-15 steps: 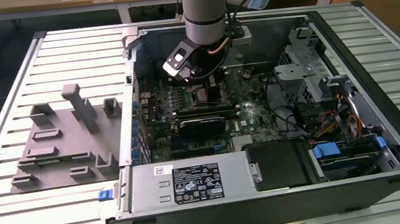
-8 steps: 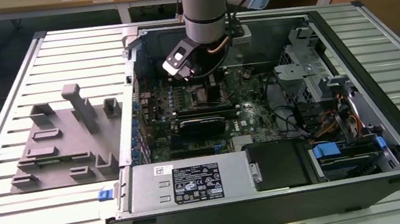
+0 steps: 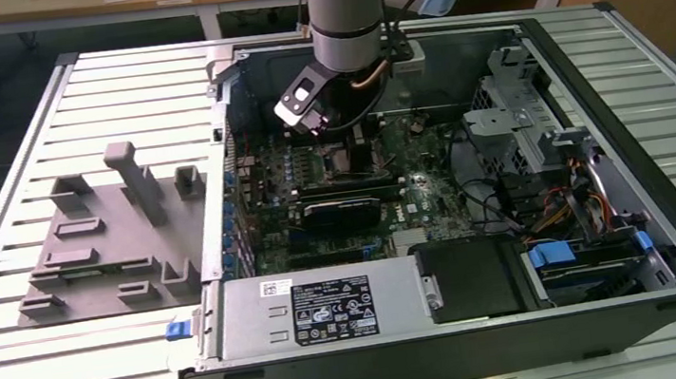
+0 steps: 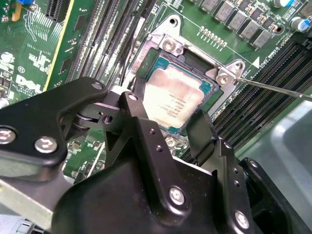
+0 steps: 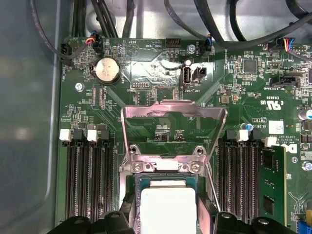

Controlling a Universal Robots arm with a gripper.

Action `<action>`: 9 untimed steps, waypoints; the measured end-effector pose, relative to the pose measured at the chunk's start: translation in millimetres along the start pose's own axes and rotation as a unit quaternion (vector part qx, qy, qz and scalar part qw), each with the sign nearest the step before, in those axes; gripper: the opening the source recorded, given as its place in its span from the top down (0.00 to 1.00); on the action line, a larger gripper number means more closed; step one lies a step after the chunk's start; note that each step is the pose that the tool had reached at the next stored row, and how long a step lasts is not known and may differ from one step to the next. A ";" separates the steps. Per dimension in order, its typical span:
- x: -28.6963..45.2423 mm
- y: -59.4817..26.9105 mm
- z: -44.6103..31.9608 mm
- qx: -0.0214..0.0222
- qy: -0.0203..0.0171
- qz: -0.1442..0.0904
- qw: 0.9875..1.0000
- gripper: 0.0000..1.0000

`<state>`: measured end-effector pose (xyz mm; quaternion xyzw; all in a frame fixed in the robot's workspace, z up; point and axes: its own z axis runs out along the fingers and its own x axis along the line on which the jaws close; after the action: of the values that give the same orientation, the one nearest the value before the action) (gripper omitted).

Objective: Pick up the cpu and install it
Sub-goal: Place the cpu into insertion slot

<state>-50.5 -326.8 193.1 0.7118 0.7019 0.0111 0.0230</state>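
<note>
The cpu (image 4: 173,100), a flat square chip with a silver-grey top, lies in the motherboard socket (image 4: 168,45), and I cannot tell whether it is fully seated. In the first wrist view the cpu (image 5: 168,209) sits below the socket's raised metal load plate (image 5: 173,109). My gripper (image 4: 168,114) reaches down over it, one black finger at each of two opposite edges, not closed on the chip. In the first wrist view the gripper (image 5: 168,219) flanks the chip the same way. The arm (image 3: 344,17) stands over the open computer case in the exterior view.
A thin socket lever (image 4: 273,87) sticks out beside the socket. Black memory slots (image 5: 90,180) run along both sides. Cables (image 5: 234,29) hang past the board's far edge. A grey fixture tray (image 3: 108,244) lies at the exterior view's left, and a power supply (image 3: 314,312) fills the case's front.
</note>
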 end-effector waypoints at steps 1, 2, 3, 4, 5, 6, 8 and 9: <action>0.0 0.0 0.0 0.000 0.000 0.000 1.000 0.39; 0.0 0.0 -0.1 0.000 0.000 0.000 1.000 0.39; 0.0 0.0 -0.2 0.000 0.000 0.000 1.000 0.39; -0.1 0.0 -0.2 0.000 0.000 0.000 1.000 0.39; 0.0 0.0 -0.2 0.000 0.000 0.000 1.000 0.39; 0.0 0.0 -0.2 0.000 0.000 0.000 1.000 0.39; -0.1 0.0 -0.2 0.000 0.000 0.000 1.000 0.39; -0.1 0.0 -0.3 0.000 0.000 0.000 1.000 0.39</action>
<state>-50.5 -326.8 193.4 0.7118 0.7019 0.0111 0.0228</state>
